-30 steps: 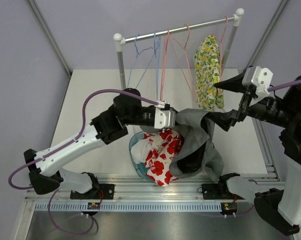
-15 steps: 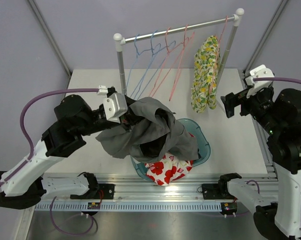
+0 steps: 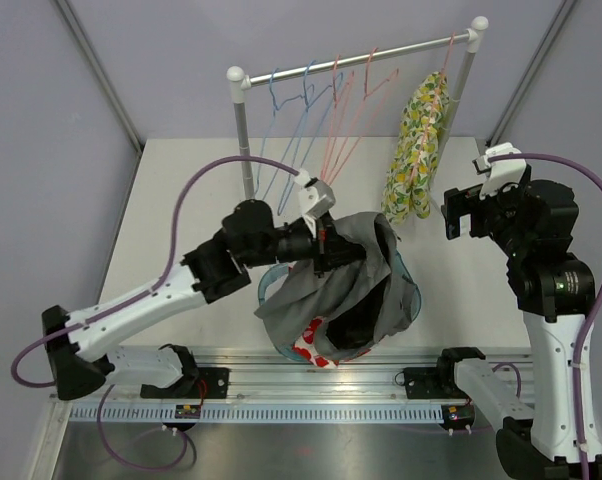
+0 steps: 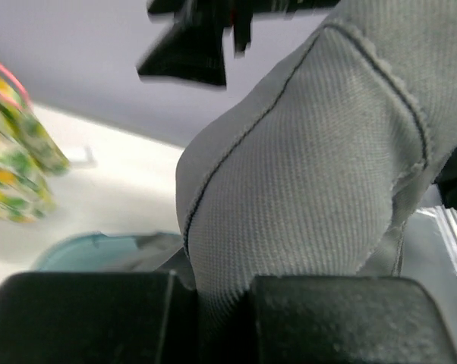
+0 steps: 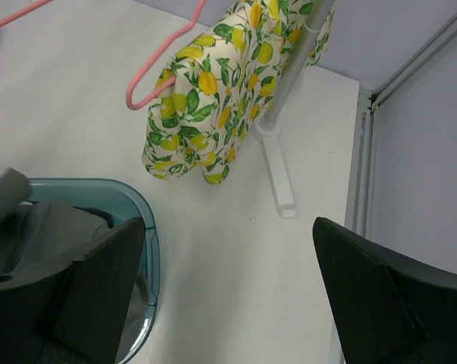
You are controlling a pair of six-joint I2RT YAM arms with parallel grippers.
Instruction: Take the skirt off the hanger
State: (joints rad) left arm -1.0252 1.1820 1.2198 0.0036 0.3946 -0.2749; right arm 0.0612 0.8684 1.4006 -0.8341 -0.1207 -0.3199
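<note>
The grey ribbed-knit skirt (image 3: 326,285), judged soft, light and limp, is gripped at a seamed fold by the left hand (image 3: 324,245), centre frame. The right hand (image 3: 459,212) is held open, empty.

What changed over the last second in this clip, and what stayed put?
The left claw, shut on the grey skirt, swung left and then back, and now dangles it over the teal basket. The right claw drew back from the skirt to the right and stands open. The lemon-print garment still hangs on the rack.
</note>
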